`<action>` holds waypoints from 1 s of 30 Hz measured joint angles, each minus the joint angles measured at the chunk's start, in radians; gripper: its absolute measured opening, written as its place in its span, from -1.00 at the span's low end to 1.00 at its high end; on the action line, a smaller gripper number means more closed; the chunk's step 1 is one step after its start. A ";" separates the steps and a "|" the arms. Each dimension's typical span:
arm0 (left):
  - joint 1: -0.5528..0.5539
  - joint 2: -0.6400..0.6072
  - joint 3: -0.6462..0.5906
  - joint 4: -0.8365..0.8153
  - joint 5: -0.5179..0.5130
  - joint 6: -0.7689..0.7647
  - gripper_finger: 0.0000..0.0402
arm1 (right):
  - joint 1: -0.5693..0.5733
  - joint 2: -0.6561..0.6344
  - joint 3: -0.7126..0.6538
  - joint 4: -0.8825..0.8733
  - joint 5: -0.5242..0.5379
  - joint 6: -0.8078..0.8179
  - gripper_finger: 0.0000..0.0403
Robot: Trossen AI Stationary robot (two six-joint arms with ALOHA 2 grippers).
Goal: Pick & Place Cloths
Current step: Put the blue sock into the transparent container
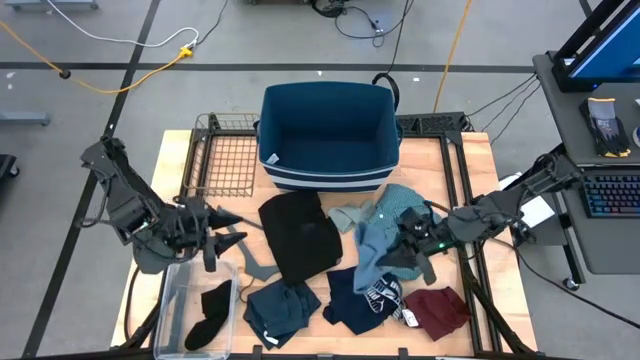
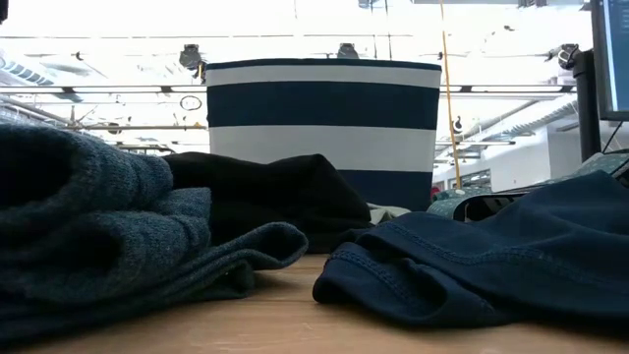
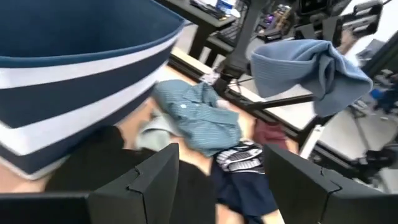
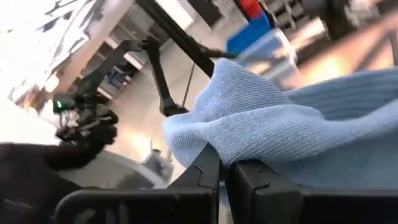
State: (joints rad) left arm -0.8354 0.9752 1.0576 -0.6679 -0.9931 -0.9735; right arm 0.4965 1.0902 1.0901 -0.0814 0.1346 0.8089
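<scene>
The counter [image 1: 470, 160] carries the striped bin [image 1: 328, 135] at its far middle, open side up and with nothing in it that shows. In front of the bin the cloths lie scattered: a black one [image 1: 300, 235] in the middle, a teal checked one [image 1: 405, 205] to its right, a dark teal one [image 1: 280, 308] and a navy one [image 1: 365, 298] nearer the front, a maroon one [image 1: 438, 310] at the front right.

The right gripper [image 4: 224, 171] is clamped tight on a pale blue cloth [image 4: 298, 124], which hangs from it above the right side of the pile. From there the bin lies toward the far left of that gripper, but the carry likely runs left toward the middle first, to meet the left gripper.

The left gripper [image 1: 222, 235] moves at the counter's left with its fingers apart and nothing between them, just beside the black cloth.
</scene>
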 joint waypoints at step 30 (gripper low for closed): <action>0.363 0.219 0.000 0.522 0.468 0.127 0.17 | -0.055 0.214 -0.001 0.160 0.050 -1.152 -1.00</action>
State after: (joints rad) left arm -0.4725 1.1942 1.0576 -0.1460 -0.5248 -0.8467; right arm 0.4412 1.3043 1.0893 0.0790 0.1842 -0.3433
